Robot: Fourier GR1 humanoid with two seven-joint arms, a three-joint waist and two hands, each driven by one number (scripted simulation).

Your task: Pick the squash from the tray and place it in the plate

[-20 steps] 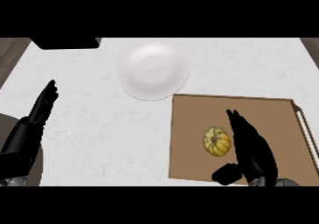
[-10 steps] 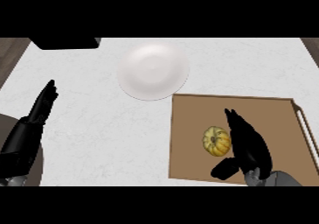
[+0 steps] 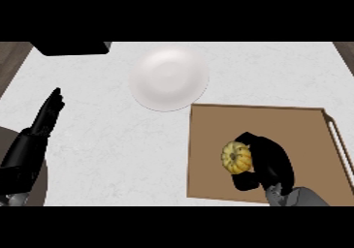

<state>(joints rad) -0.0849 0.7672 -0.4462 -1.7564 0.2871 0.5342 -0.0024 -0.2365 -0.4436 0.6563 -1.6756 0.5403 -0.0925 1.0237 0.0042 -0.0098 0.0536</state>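
Note:
A small yellow ribbed squash (image 3: 236,157) lies on the brown tray (image 3: 276,121) at the right of the head view. My right hand (image 3: 266,162) is curled against the squash's right side, fingers bent over its top and thumb below it. The white plate (image 3: 168,78) stands on the counter up and to the left of the tray, with nothing on it. My left hand (image 3: 38,127) rests open at the left edge, fingers straight and pointing up.
A black block (image 3: 71,47) sits at the counter's top left corner. The tray has a pale handle rail (image 3: 342,147) along its right side. White marbled counter lies between the left hand and the tray.
My right hand has moved left onto the squash and its fingers have curled round it. The squash, plate and left hand have stayed where they were.

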